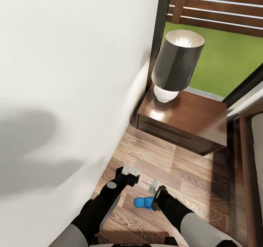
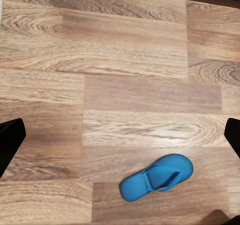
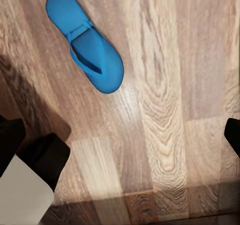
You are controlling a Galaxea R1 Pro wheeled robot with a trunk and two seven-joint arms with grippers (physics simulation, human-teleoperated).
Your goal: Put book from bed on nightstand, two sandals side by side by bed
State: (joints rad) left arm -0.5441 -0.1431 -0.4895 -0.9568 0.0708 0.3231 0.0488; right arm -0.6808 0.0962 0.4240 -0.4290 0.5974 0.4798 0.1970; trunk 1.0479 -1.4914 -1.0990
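Sandal: one blue sandal [image 2: 157, 176] lay flat on the wooden floor [image 1: 190, 174], strap side up, alone on bare planks and, in the head view, between the two arms.
Left gripper [image 1: 131, 172]: hung above the floor with nothing held; in the left wrist view its dark fingers [image 2: 10, 142] stood at the far edges of the picture, so they were spread wide.
Right gripper [image 1: 156, 188]: also empty and above the floor, with one finger tip [image 3: 232, 135] at the edge of its wrist view and the other at the opposite edge, likewise wide apart.
Nightstand [image 1: 190, 121]: dark wooden tabletop ahead, beside the white wall [image 1: 65, 75], carrying the lamp [image 1: 178, 62] at its back corner; the rest of the top lay bare.
Bed [image 1: 252, 152]: a strip of frame and mattress showed at the right edge of the head view.
Handling, as a judgement: the sandal looked light, thin and somewhat bendy, so it might flex or slide on the smooth planks if pushed.
Where to grip, as a judgement: pinching the raised strap near the toe post, or closing across the narrow middle of the sole, seemed safest.
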